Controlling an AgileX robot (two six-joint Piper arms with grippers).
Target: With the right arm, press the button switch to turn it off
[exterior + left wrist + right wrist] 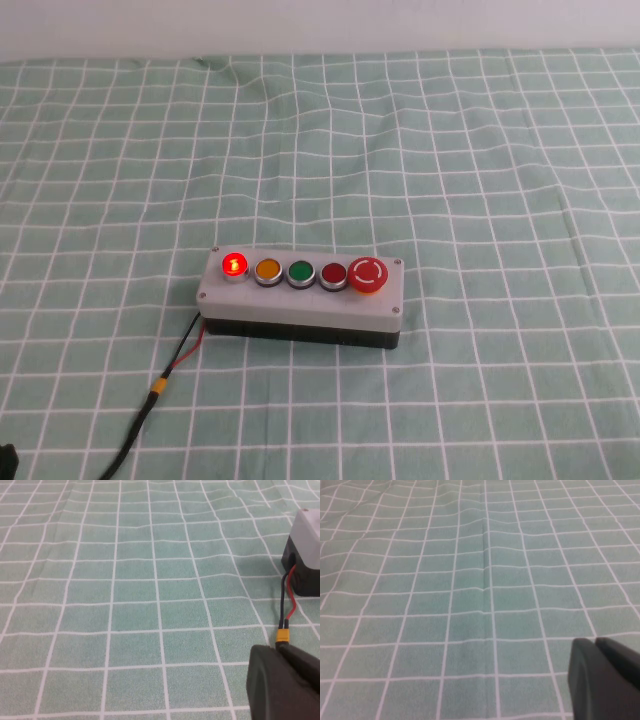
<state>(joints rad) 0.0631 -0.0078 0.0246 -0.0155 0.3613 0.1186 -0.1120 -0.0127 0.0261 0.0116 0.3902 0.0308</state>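
High view: The worktop (500,150) is covered with a green cloth with a white grid. A grey box (300,297) with a black base sits just below centre, at about 6 o'clock. Its top carries a row of five buttons. The button switch (234,265) is the end button toward 9 o'clock and glows bright red. Beside it toward 3 o'clock follow a yellow button (268,270), a green button (301,272), a dark red button (333,273) and a large red mushroom button (366,274). A red-and-black cable (160,385) leaves the box toward 7 o'clock. Only the tip of the left gripper appears here, in the bottom-left corner.

Left wrist view: The left gripper (282,682) shows as a dark shape over the cloth, near the cable's yellow connector (283,636) and the box corner. Its jaws are closed.

Right wrist view: The right gripper (602,677) shows as a dark shape over bare cloth. Its jaws are closed.
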